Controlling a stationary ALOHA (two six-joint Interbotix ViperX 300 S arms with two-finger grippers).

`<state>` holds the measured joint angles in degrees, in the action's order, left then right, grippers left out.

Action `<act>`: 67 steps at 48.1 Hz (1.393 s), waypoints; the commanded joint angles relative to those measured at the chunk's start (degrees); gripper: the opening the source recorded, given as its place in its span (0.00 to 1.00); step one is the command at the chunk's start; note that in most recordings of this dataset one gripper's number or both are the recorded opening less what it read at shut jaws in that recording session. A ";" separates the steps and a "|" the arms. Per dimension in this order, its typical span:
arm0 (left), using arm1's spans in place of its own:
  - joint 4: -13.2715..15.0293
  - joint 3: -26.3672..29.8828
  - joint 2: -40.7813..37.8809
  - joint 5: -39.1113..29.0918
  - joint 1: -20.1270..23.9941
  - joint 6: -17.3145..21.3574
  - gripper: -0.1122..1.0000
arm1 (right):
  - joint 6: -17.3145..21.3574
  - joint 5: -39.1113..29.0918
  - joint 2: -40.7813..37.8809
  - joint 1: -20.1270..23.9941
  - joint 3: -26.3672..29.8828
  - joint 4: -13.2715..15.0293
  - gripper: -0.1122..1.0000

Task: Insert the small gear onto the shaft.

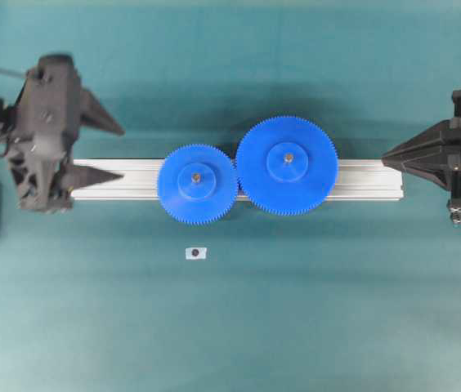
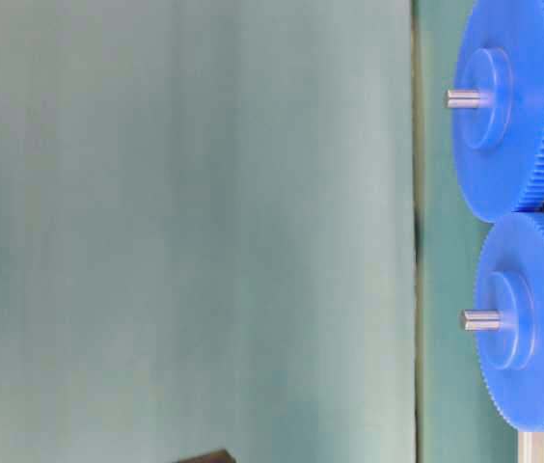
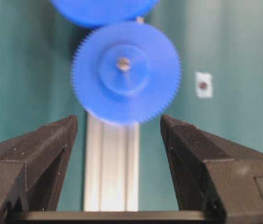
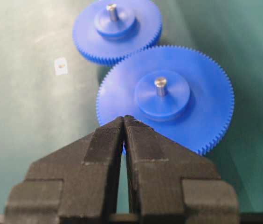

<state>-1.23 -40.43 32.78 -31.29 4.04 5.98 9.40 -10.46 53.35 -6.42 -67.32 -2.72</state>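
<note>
Small blue plastic disc gear with fine teeth and raised hub (image 1: 197, 183) sits on the long ribbed silver aluminium rail (image 1: 124, 179), its teeth meeting those of the wider blue gear (image 1: 287, 166) beside it. A thin grey metal pin, the shaft (image 4: 112, 11), pokes up through the small gear's hub; the wider gear has its own centre pin (image 4: 161, 86).

Judgement: gear already seated on the shaft; the insertion step looks done, and this reads as the end of the task.

Left gripper (image 1: 114, 151) hangs over the rail's left end, well apart from the small gear, black fingers (image 3: 38, 154) spread wide with nothing between them. Right gripper (image 4: 123, 122) sits off the rail's right end, fingers pressed together, holding nothing.

Small white tab with a dark dot (image 1: 196, 253) lies on the green counter (image 1: 337, 310) near the small gear. Too small to identify, possibly a marker.

Next move, if any: confirm the hub is fully down on the pin. The table-level view suggests so. Otherwise keep both arms clear of the meshed teeth.
</note>
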 commanded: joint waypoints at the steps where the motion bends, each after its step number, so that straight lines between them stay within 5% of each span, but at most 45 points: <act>1: -0.09 -0.09 1.05 0.53 -0.79 -0.18 0.72 | 0.44 0.53 0.00 -0.18 0.53 -0.09 0.20; 67: -0.09 -1.93 4.22 2.90 -2.46 -2.11 0.72 | 0.53 0.18 2.29 -0.18 0.09 -0.09 0.20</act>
<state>-1.23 -42.89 36.74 -28.83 1.85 3.96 9.40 -10.55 55.72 -6.50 -67.76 -2.72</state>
